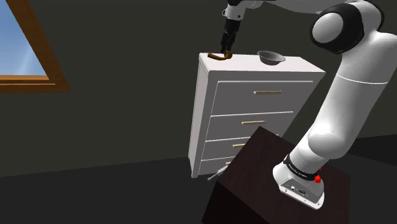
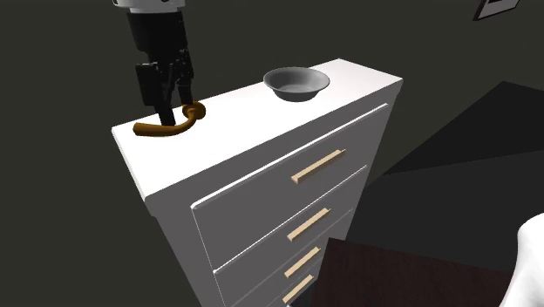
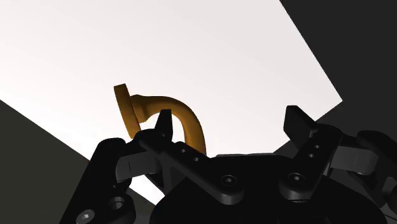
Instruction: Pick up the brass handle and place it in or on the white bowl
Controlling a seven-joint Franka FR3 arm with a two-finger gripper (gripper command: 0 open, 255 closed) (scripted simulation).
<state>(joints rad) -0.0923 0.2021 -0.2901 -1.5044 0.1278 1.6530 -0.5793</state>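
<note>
handle (image 2: 166, 127) on dresser (image 2: 244, 122) top, bowl (image 2: 296, 83) well apart (same top), gripper (image 2: 166, 105) over handle

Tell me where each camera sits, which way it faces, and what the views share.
Shoulder view: beside and behind the stand, looking over it at the white dresser; arm and stand show.
Second exterior view: high off the dresser's front, looking down across its top; the gripper shows.
Wrist view: on the hand, looking down onto the dresser top; both black fingers show, apart.
Shared: both exterior views show the brass handle at the gripper and the bowl farther along the top.
</note>
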